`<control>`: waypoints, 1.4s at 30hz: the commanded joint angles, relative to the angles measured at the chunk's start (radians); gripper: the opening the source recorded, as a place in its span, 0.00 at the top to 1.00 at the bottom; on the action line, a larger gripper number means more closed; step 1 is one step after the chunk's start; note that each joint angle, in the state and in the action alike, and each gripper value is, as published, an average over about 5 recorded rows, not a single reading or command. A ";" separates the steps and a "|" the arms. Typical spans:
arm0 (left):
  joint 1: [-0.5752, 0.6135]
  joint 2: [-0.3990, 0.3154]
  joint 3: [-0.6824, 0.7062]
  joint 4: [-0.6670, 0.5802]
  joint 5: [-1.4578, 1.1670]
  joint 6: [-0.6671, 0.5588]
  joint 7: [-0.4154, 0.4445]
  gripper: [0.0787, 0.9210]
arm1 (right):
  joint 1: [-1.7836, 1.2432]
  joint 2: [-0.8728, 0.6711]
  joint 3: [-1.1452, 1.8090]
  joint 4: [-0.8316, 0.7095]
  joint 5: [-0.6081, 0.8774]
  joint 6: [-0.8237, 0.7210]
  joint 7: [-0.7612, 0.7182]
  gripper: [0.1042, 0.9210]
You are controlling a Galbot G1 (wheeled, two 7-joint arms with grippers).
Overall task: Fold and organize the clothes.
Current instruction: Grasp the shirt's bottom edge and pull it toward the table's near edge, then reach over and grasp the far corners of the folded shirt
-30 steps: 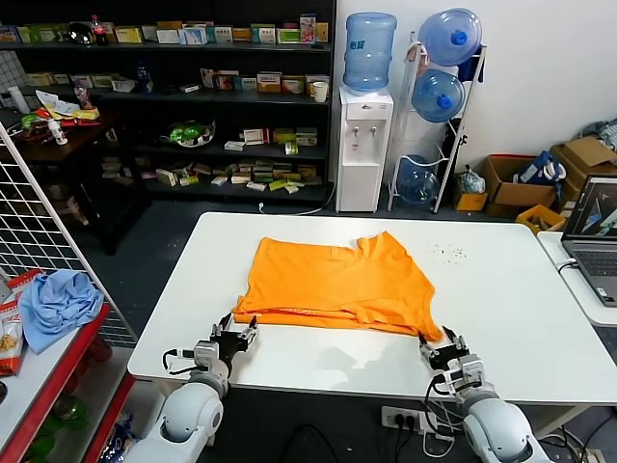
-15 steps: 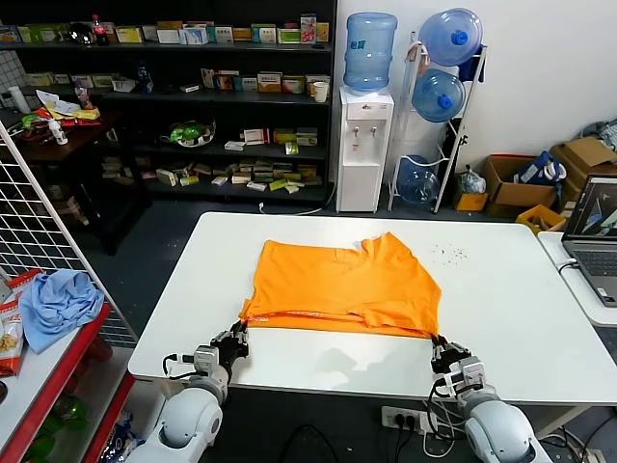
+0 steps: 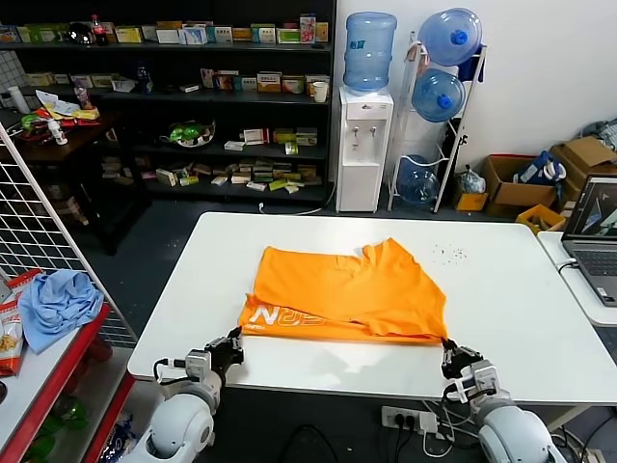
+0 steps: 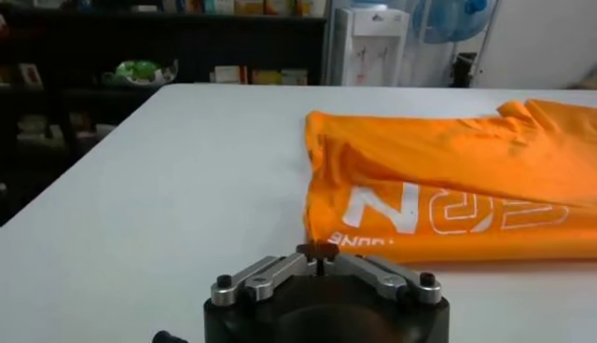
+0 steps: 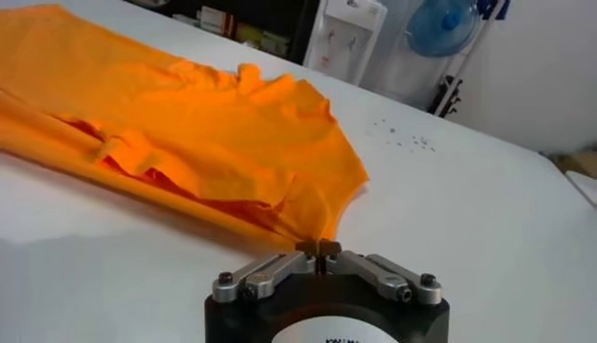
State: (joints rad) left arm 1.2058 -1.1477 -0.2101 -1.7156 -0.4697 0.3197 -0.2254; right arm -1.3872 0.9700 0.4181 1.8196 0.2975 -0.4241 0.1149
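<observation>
The bright orange T-shirt (image 3: 347, 285) lies folded on the white table (image 3: 521, 289), with white lettering (image 3: 289, 315) showing on its near left strip. My left gripper (image 3: 234, 340) is at the shirt's near left corner, by the table's front edge, shut on the hem. My right gripper (image 3: 450, 349) is at the near right corner, shut on that corner. In the left wrist view the shirt (image 4: 448, 168) reaches the closed tips of the left gripper (image 4: 318, 250). In the right wrist view the shirt (image 5: 187, 121) tapers to the closed tips of the right gripper (image 5: 318, 246).
A laptop (image 3: 596, 241) sits on a side table at the right. A red rack at the left holds a light blue cloth (image 3: 58, 304) in front of a wire grid. A water dispenser (image 3: 364, 145) and shelves stand beyond the table.
Both grippers have moved back toward the table's front edge, drawing the shirt's near hem with them. The strip with white lettering has come into view.
</observation>
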 commanded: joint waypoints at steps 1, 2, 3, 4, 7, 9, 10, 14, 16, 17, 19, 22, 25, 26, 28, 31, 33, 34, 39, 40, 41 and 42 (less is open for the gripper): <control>0.164 0.069 -0.025 -0.168 -0.013 0.022 -0.006 0.99 | -0.148 -0.068 0.033 0.133 0.027 -0.034 0.015 0.97; 0.185 0.072 -0.029 -0.177 -0.010 0.021 -0.005 0.99 | -0.166 -0.071 0.040 0.143 0.030 -0.038 0.018 0.97; 0.204 0.075 -0.032 -0.184 -0.007 0.020 -0.004 0.99 | -0.182 -0.073 0.046 0.151 0.032 -0.042 0.020 0.97; 0.224 0.077 -0.035 -0.192 -0.003 0.019 -0.003 0.99 | -0.198 -0.073 0.051 0.158 0.033 -0.046 0.023 0.97; 0.278 0.082 -0.038 -0.211 0.012 0.019 0.001 0.99 | -0.238 -0.073 0.064 0.176 0.037 -0.055 0.028 0.97; 0.296 0.084 -0.039 -0.219 0.023 0.021 0.003 0.99 | -0.256 -0.071 0.070 0.186 0.042 -0.062 0.033 0.97; 0.298 0.085 -0.040 -0.221 0.028 0.021 0.005 0.99 | -0.261 -0.071 0.071 0.191 0.045 -0.066 0.036 0.97; 0.270 0.087 -0.046 -0.228 0.036 0.024 0.007 0.98 | -0.262 -0.074 0.077 0.219 0.065 -0.086 0.049 0.92; 0.245 0.092 -0.047 -0.235 0.025 0.030 0.003 0.94 | -0.258 -0.082 0.082 0.239 0.086 -0.100 0.057 0.86; 0.233 0.095 -0.047 -0.239 0.017 0.034 0.001 0.91 | -0.256 -0.088 0.086 0.249 0.100 -0.106 0.061 0.82; 0.208 0.107 -0.046 -0.247 -0.004 0.042 -0.003 0.84 | -0.250 -0.102 0.095 0.270 0.140 -0.115 0.069 0.75; 0.163 0.128 -0.048 -0.254 -0.041 0.051 -0.006 0.73 | -0.225 -0.123 0.111 0.294 0.230 -0.120 0.086 0.65; 0.098 0.140 -0.042 -0.242 -0.073 0.050 -0.004 0.63 | -0.161 -0.144 0.120 0.286 0.308 -0.108 0.094 0.54; 0.069 0.141 -0.036 -0.230 -0.078 0.048 -0.003 0.60 | -0.130 -0.152 0.120 0.273 0.322 -0.100 0.091 0.50; 0.001 0.136 -0.016 -0.188 -0.079 0.044 -0.001 0.53 | -0.047 -0.166 0.108 0.224 0.345 -0.079 0.077 0.43; -0.120 0.120 0.021 -0.094 -0.080 0.038 0.004 0.43 | 0.105 -0.172 0.066 0.117 0.374 -0.068 0.036 0.33; -0.206 0.106 0.049 -0.014 -0.082 0.035 0.008 0.35 | 0.216 -0.165 0.030 0.042 0.383 -0.073 0.004 0.26; -0.250 0.097 0.063 0.032 -0.082 0.034 0.011 0.32 | 0.275 -0.158 0.008 0.003 0.381 -0.076 -0.011 0.23; -0.408 0.040 0.121 0.228 -0.081 0.030 0.027 0.16 | 0.499 -0.110 -0.116 -0.201 0.337 -0.063 -0.070 0.13; -0.432 0.028 0.129 0.262 -0.080 0.030 0.029 0.14 | 0.533 -0.099 -0.137 -0.239 0.325 -0.055 -0.079 0.12; -0.454 0.016 0.137 0.294 -0.079 0.031 0.032 0.13 | 0.565 -0.087 -0.154 -0.278 0.313 -0.046 -0.088 0.12; -0.476 0.004 0.144 0.324 -0.078 0.032 0.035 0.12 | 0.593 -0.075 -0.169 -0.316 0.303 -0.037 -0.098 0.12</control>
State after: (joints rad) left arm 1.0698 -1.0644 -0.1612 -1.7390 -0.5335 0.3501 -0.2062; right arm -1.1668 0.8521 0.3988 1.8131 0.5992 -0.4903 0.0988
